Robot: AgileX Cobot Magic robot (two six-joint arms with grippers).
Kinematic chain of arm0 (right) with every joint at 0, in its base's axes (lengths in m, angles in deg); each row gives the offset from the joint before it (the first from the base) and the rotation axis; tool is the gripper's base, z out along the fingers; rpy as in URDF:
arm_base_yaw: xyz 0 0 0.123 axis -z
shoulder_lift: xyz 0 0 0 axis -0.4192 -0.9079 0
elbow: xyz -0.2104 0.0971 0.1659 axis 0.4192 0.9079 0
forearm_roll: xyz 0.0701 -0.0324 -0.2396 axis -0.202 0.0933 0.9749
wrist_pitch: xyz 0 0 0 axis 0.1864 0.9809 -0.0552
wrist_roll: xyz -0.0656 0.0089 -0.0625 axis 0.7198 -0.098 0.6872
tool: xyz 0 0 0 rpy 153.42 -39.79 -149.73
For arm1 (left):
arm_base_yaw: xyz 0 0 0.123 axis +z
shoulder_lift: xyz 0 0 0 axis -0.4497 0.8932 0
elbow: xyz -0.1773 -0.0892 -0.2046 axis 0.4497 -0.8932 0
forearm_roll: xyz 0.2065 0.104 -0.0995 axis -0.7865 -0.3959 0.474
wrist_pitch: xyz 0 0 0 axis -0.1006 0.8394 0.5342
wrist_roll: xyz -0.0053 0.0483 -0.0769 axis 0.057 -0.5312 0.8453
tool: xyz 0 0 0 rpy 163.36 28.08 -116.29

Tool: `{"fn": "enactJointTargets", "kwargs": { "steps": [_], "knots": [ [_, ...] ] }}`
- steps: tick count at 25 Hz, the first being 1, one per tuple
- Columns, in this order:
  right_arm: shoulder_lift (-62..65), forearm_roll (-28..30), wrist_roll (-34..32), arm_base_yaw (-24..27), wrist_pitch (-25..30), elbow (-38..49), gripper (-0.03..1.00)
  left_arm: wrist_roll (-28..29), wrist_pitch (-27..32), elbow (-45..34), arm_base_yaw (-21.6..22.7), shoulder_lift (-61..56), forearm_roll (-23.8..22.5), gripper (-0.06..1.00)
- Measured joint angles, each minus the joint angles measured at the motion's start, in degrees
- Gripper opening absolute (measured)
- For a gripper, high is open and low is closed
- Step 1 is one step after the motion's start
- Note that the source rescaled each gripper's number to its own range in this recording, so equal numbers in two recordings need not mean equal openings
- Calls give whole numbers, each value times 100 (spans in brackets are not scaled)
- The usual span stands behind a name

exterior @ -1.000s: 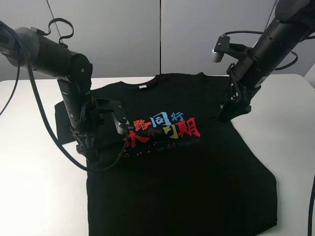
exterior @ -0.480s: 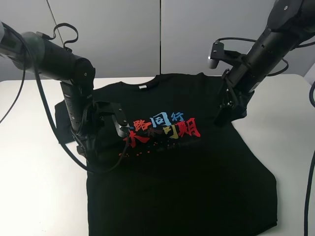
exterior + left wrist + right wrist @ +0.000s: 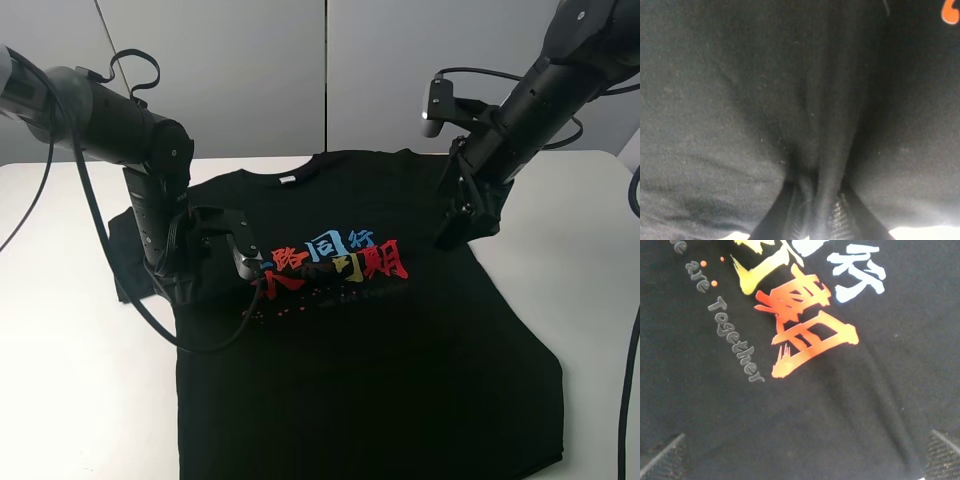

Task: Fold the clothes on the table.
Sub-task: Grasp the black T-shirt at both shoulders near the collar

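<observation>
Clothes (image 3: 380, 340) pinched by left gripper (image 3: 815, 210); right gripper (image 3: 802, 455) spread wide.

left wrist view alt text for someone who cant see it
The left gripper pinches a ridge of the black T-shirt. Cloth fills the frame, bar an orange dot and slivers of white table.

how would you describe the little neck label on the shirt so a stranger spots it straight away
A black T-shirt lies print-up on the white table. At its far edge, by the neckline, sits the label: a tiny plain white patch, unlike the red, blue and orange characters lower down.
</observation>
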Motion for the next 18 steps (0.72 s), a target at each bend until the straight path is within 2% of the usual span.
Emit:
{"fn": "enactJointTargets", "kwargs": {
  "steps": [3, 7, 12, 15, 18],
  "knots": [
    [-43, 0, 14, 0, -15, 0, 100, -105, 47, 0, 0, 0, 11, 17],
    [-270, 391, 50, -181, -26, 0, 100, -247, 122, 0, 0, 2, 22, 1],
    [-495, 1045, 72, -616, -465, 0, 100, -269, 134, 0, 0, 2, 22, 0],
    [-507, 1241, 68, -807, -744, -23, 100, -269, 134, 0, 0, 2, 22, 0],
    [-639, 1503, -263, -993, -813, -246, 100, -303, 148, 0, 0, 12, 2, 0]
  ]
}}
